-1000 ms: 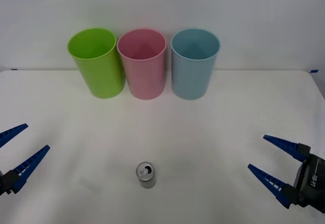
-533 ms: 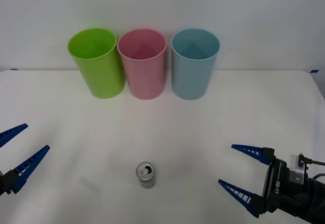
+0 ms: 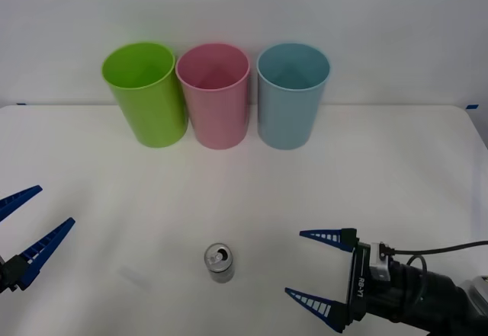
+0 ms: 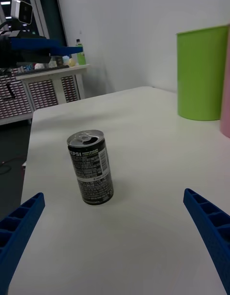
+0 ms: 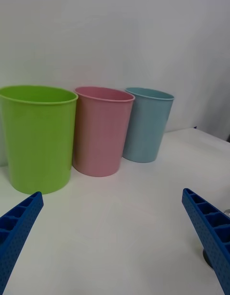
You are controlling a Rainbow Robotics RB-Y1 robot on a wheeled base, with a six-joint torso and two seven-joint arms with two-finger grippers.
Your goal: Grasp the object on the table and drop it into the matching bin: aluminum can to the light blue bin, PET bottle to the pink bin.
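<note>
Upright on the white counter [image 3: 366, 168], the small black aluminium can [image 3: 219, 263] is judged light, thin-walled, slippery; mid-body grasp advised. Right gripper [image 3: 320, 270] fingers are spread wide beside it; left gripper [image 3: 29, 225] likewise wide.

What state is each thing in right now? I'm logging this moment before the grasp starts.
aluminum can: upright on the table, free of both grippers.
light blue bin: upright, nothing seen inside.
pink bin: upright, nothing seen inside.
lime green bin: upright, nothing seen inside.
right gripper: open, facing the can from its right, apart from it.
left gripper: open, at the table's left edge.
</note>
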